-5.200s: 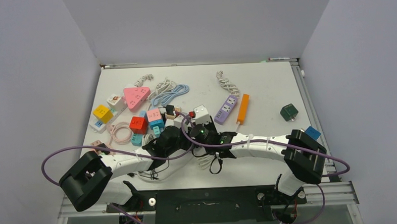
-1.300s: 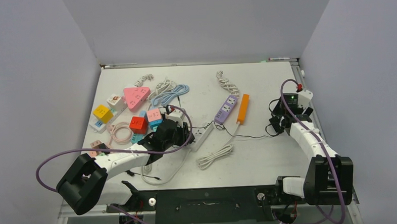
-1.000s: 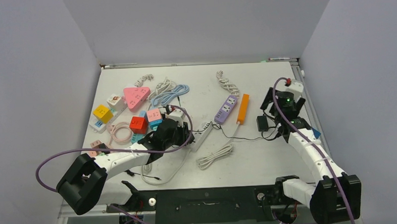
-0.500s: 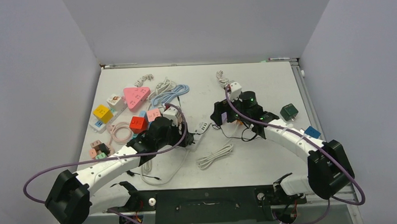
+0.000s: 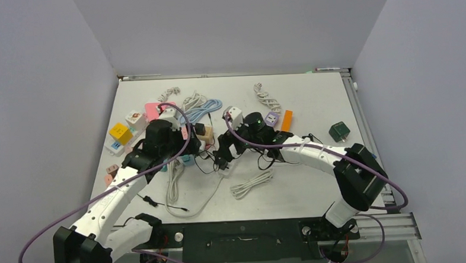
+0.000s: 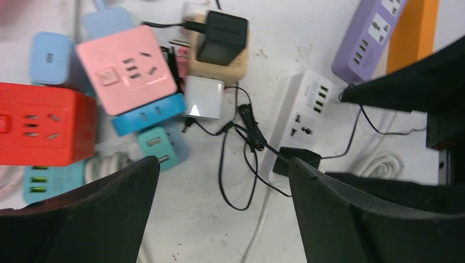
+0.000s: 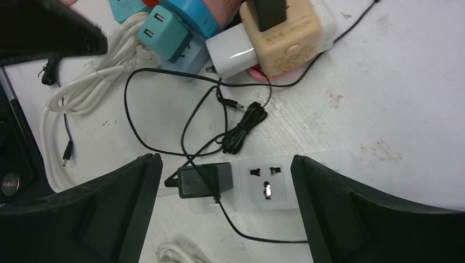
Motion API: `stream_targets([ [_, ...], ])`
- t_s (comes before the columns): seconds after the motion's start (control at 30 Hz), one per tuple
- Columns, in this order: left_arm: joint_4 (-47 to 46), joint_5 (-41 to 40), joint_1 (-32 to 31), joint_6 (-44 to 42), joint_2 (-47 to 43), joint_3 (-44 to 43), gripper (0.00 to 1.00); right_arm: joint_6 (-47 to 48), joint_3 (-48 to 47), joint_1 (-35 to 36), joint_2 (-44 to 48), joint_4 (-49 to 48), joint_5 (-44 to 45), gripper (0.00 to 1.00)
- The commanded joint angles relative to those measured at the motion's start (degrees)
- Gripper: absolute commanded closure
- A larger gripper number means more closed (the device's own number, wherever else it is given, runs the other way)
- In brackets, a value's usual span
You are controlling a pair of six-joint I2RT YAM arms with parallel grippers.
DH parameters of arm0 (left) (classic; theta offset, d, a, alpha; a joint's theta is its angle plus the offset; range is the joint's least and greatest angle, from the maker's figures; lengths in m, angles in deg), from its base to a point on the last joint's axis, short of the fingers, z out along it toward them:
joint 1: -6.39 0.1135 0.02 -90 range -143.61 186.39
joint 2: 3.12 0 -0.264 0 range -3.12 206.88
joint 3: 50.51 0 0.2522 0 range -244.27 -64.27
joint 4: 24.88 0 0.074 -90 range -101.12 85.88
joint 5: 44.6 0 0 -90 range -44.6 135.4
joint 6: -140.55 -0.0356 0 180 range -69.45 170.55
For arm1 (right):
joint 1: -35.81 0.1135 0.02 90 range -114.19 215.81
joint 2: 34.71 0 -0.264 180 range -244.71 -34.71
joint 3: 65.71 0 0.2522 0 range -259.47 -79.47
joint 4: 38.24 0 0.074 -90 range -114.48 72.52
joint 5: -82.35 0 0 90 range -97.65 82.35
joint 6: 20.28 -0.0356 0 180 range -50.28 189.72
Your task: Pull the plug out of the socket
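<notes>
A black plug (image 7: 200, 179) sits in the end outlet of a white power strip (image 7: 267, 183), its thin black cord trailing off to the right. My right gripper (image 7: 226, 178) hangs open above them, one finger on each side of plug and socket, holding nothing. In the left wrist view the same plug (image 6: 296, 161) and strip (image 6: 300, 116) lie to the right, beside the right finger (image 6: 351, 213). My left gripper (image 6: 225, 186) is open over socket cubes and a loop of black cord. From above, the left gripper (image 5: 181, 150) and right gripper (image 5: 225, 151) are close together.
Just left of the strip lies a cluster of red (image 6: 41, 123), pink (image 6: 126, 68), blue and teal socket cubes, plus a beige cube (image 6: 216, 52) with a black adapter. A purple strip (image 6: 368, 34) and an orange bar (image 6: 412, 30) lie beyond. A coiled white cable (image 5: 252, 183) is nearer.
My left gripper has opened, let go of the black plug and drawn back to the left. My right arm has swung from the table's right side to above the strip and plug.
</notes>
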Motion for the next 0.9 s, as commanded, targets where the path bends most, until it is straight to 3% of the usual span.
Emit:
stream_targets([
  [0.0, 5.9, 0.2, 5.8, -3.5, -1.0, -4.8, 0.14, 0.0, -4.4, 3.9, -4.6, -2.8, 0.5, 0.10],
  [0.27, 4.7, -0.1, 11.2, -6.2, -0.8, -4.9, 0.09, 1.4, -10.1, 8.4, -11.1, 1.1, 5.8, 0.26],
  [0.4, 4.5, 0.5, 11.8, -6.9, -0.8, -4.5, 0.09, 0.8, -10.3, 9.4, -10.7, 0.7, 10.7, 0.52],
  [0.53, 4.3, 0.6, 11.9, -7.1, -1.1, -4.2, 0.08, -0.1, -8.4, 9.5, -7.5, -1.2, 15.2, 0.88],
  [0.57, 4.2, 0.8, 11.8, -7.2, -1.1, -4.3, 0.08, -0.1, -8.1, 9.5, -6.6, -0.8, 16.9, 0.94],
  [0.7, 3.9, 1.5, 11.8, -8.1, -1.3, -4.0, 0.08, -0.7, -5.5, 9.3, -0.1, 0.7, 27.2, 0.95],
  [0.87, 3.3, 3.8, 11.7, -8.4, -1.8, -3.5, 0.08, -1.7, -3.3, 7.7, 13.0, 7.8, 47.9, 0.95],
])
